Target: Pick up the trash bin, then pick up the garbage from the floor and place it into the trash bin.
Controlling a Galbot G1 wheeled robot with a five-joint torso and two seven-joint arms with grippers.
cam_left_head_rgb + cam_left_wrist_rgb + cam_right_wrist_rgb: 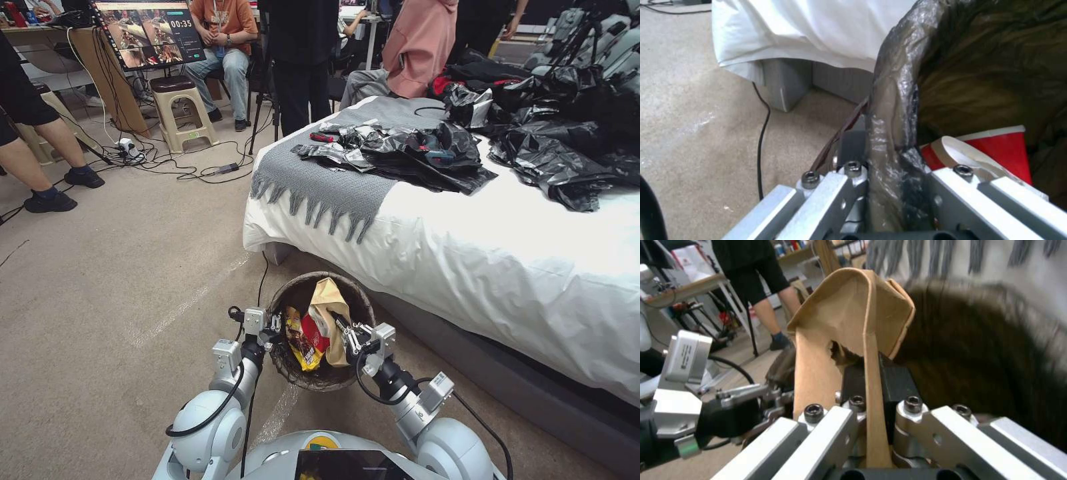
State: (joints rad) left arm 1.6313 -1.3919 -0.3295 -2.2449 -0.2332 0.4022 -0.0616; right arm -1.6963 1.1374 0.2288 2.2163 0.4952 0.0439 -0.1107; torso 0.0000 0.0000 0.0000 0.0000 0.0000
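Observation:
The trash bin, round with a dark brown liner, stands on the floor in front of me beside the bed. My left gripper is shut on its liner-covered rim. Inside lie a yellow snack wrapper and a red-and-white paper cup. My right gripper is shut on a brown paper bag, holding it upright over the bin's opening. In the right wrist view the brown paper bag stands pinched between the fingers, with the bin's dark inside behind it.
A bed with a white sheet stands right of the bin, carrying a grey fringed blanket and glossy black plastic bags. A black cable runs along the floor. Open beige carpet lies to the left. People, a stool and a monitor stand at the back.

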